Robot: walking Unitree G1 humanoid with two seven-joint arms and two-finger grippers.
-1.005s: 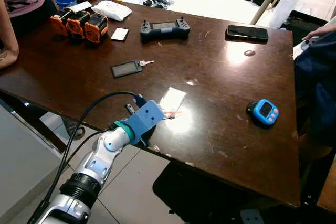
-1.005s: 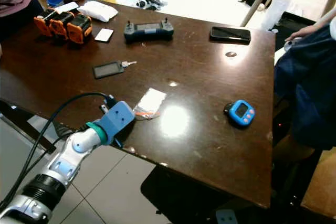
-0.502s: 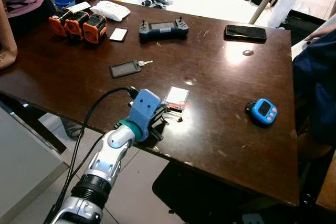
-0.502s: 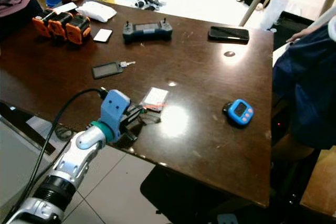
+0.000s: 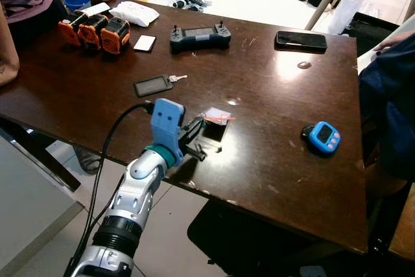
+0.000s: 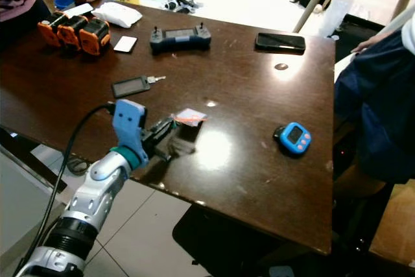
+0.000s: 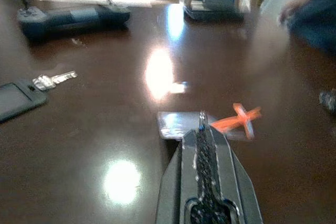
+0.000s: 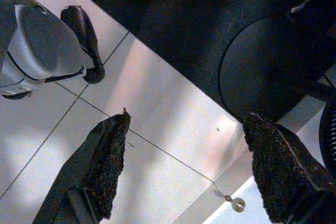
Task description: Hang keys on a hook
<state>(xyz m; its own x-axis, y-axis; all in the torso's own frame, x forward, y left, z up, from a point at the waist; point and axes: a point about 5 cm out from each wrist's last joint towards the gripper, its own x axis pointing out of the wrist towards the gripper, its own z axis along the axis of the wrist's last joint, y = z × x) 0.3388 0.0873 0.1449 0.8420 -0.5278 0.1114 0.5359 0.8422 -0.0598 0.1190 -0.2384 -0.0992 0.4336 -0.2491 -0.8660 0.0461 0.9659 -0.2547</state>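
Orange-tagged clear packet [image 5: 216, 117] pinched in left hand [image 5: 194, 135], lifted off tabletop [image 5: 272, 95]; keys [image 5: 177, 78] at 11 o'clock untouched, hanging undone.

The 2 head views look forward and down from above the near edge of the dark surface [image 5: 272, 160], taking in most of its top; both share the same scene, slightly offset. The left wrist view looks low and close along the left end effector [image 7: 203, 129] across that surface, sharing the black controller [image 7: 71, 18] with the head views. The right wrist view faces straight down past the right end effector [image 8: 189, 150] at the tiled floor [image 8: 157, 129].
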